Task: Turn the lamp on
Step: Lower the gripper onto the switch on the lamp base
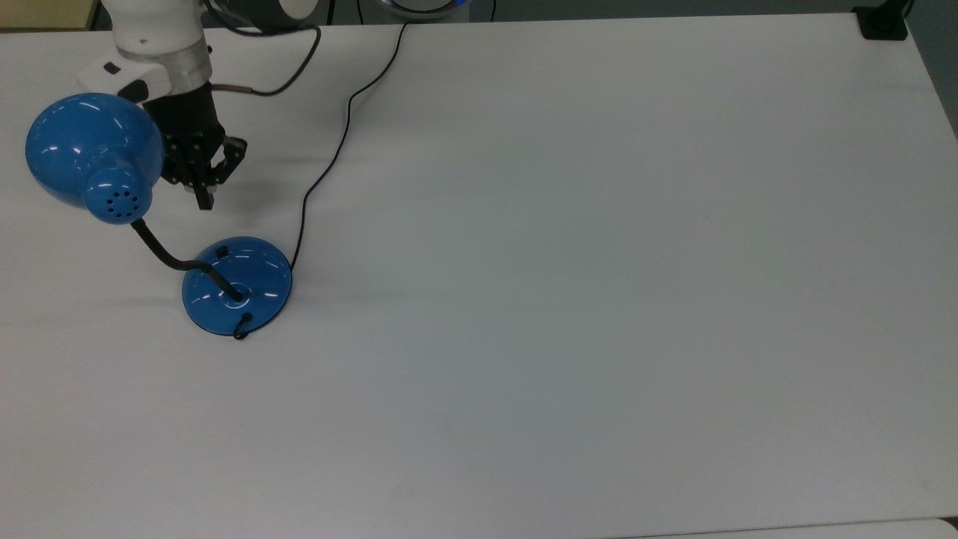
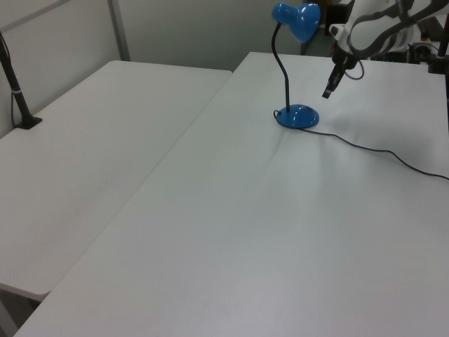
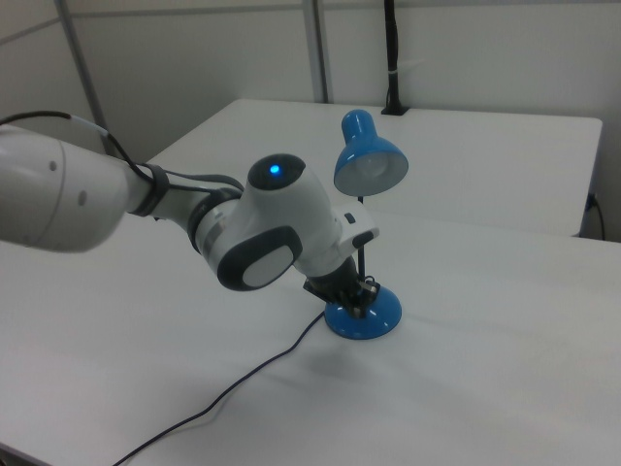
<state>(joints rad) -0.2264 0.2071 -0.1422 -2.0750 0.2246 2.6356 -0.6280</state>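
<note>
Fingers of the gripper point(image 1: 203, 196) look pinched together, empty, poised above the switch point(image 1: 221, 252), likely to press it. Lamp point(image 1: 236, 284) stands at the top view's left on the surface point(image 1: 599, 299).

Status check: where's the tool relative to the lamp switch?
Tool shut, empty, just short of the base. Lamp upright, shade unlit, switch untouched. Cord runs alongside in the top view's left half; nothing blocking the switch.
</note>
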